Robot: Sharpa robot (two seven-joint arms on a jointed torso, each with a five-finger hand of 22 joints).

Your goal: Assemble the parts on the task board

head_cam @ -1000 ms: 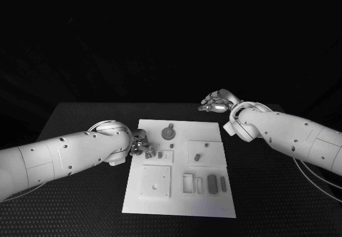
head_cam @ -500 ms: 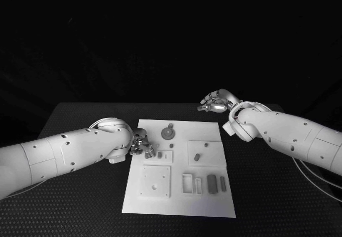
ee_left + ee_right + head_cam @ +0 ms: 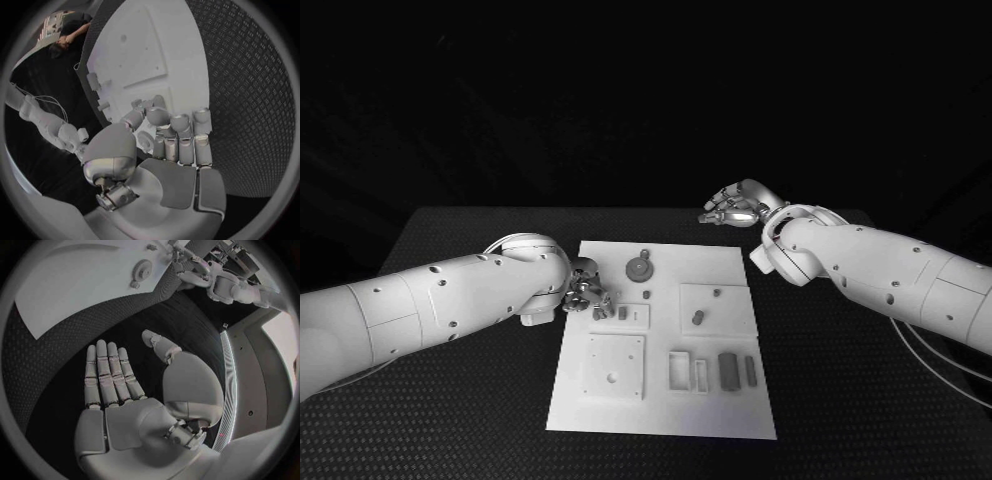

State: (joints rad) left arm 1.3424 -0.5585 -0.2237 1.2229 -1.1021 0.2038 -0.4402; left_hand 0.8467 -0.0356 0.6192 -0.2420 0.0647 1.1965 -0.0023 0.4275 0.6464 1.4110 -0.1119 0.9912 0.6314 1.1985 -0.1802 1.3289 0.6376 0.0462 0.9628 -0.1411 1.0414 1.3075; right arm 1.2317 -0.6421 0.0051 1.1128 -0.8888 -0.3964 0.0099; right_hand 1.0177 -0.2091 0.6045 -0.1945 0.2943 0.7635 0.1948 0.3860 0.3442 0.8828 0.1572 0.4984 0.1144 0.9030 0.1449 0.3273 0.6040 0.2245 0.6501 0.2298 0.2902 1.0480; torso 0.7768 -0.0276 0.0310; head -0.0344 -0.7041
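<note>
On the left, the left hand [image 3: 586, 293] hangs over the left edge of the flat white task board [image 3: 661, 425], which lies in the middle of the black, finely ribbed bench [image 3: 459, 250]. Its silver fingers [image 3: 167, 120] are curled in together; something small and grey seems to sit at their tips, but I cannot tell for sure whether they pinch a part or are simply closed. Just right of that hand a small grey peg-like part [image 3: 646, 296] stands in a shallow square recess. My guess is that the step in hand is seating or picking a small part at this left-middle recess, and the next move calls for opening the fingers, with the hand held still at the same height.

Moving right across the matte, hard-looking board, a round grey disc with a hub [image 3: 639, 268] sits toward the far side, a plain raised square plate with a small hole [image 3: 616, 366] lies near the front, and a row of dark oblong bars [image 3: 728, 370] rests beside an open rectangular slot.

Farther right, beyond the board's far right corner, the right hand [image 3: 737, 207] hovers above the bench, palm open, fingers straight and apart, holding nothing.
</note>
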